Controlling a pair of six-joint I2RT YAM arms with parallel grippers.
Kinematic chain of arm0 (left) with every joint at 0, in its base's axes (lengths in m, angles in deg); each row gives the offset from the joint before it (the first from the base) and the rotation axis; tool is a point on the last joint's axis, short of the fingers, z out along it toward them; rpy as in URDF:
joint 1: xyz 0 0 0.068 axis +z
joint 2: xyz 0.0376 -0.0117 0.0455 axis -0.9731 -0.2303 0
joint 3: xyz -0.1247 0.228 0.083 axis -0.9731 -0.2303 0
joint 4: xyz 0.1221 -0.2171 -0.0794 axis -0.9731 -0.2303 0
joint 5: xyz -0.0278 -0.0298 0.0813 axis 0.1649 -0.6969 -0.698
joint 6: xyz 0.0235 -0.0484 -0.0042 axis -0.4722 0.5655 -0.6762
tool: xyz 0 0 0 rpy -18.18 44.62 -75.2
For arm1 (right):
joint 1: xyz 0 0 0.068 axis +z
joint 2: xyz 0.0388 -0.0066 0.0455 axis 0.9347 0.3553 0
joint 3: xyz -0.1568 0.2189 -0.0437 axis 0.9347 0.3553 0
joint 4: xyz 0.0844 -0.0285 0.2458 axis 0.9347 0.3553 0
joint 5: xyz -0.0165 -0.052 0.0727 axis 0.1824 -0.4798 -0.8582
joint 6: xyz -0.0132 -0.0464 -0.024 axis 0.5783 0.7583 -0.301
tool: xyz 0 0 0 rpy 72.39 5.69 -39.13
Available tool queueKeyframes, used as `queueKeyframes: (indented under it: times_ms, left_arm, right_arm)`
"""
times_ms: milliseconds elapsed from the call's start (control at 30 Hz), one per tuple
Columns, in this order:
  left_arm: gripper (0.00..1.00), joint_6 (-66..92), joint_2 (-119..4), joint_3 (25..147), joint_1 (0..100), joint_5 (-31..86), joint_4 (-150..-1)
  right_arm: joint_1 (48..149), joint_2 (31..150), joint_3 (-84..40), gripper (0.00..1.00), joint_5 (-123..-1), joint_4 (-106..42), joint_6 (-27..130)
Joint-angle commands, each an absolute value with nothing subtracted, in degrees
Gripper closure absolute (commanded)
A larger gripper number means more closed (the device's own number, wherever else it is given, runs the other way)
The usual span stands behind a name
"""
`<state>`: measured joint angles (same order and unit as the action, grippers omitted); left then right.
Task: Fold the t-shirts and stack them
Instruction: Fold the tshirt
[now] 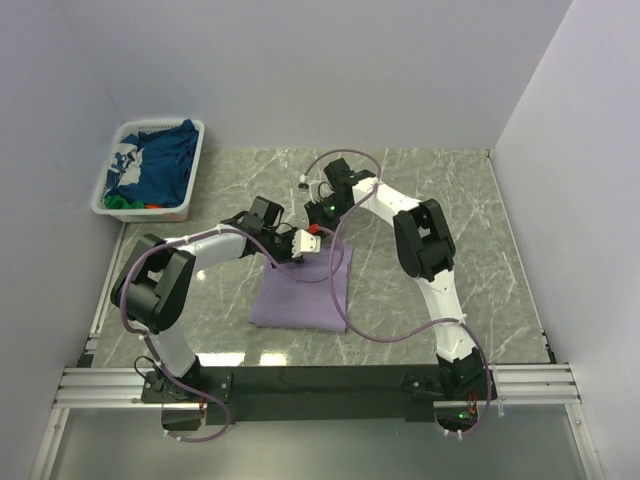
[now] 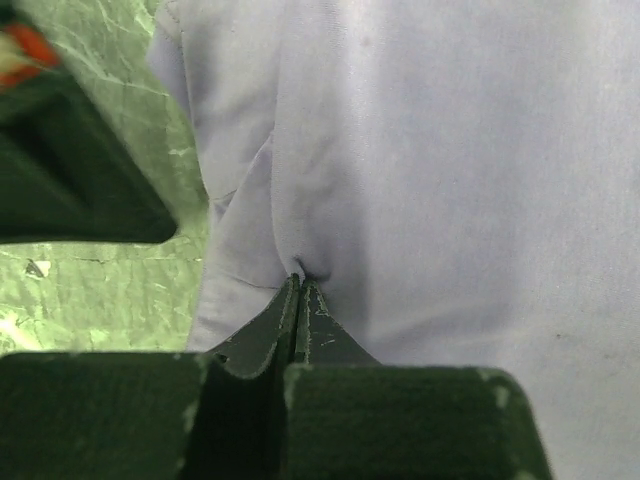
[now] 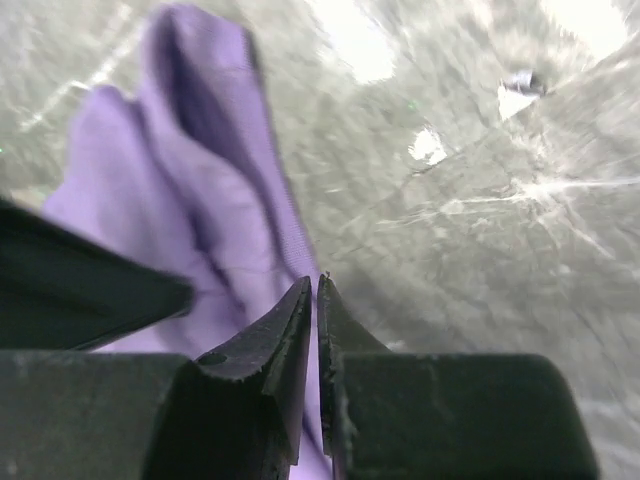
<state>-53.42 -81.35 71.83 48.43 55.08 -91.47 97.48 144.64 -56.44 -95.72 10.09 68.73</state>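
Jaws of the left gripper (image 2: 300,284) and right gripper (image 3: 312,286) are clenched on the lavender t-shirt (image 1: 298,296), so its edge can be folded over.

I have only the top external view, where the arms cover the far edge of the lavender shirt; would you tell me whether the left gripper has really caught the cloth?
Observer: Yes. The left wrist view shows the left gripper shut, with the lavender t-shirt puckered into a pinch at its tips.
Operator: Thank you. Does the right one have a hold too?
Observer: It appears so. In the right wrist view the right gripper is closed, and a thin strip of the same shirt shows between its jaws.
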Motion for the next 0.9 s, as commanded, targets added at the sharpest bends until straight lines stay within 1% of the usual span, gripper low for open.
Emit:
queueKeyframes:
  times_ms: [0,200,433,633,867]
  left_arm:
    - [0.99,-54.1,-77.9,72.4,48.1,54.6,-90.9]
    - [0.99,-53.7,-73.3,72.1,48.2,53.2,-89.4]
    - [0.99,-54.2,-68.6,71.0,48.1,51.4,-83.7]
    - [0.99,-56.4,-70.8,70.2,48.5,49.6,-76.8]
    - [0.99,-56.9,-77.5,68.5,48.9,48.1,-67.8]
  right_arm:
    - [97.9,148.0,-55.2,0.87,-97.4,11.0,68.6]
    - [97.9,149.6,-54.1,0.91,-101.1,12.3,69.0]
    - [97.9,150.4,-54.0,0.92,-105.1,13.4,69.9]
    - [96.9,150.6,-56.7,0.92,-107.0,15.0,70.3]
    - [95.0,150.9,-62.5,0.92,-103.4,19.7,72.9]
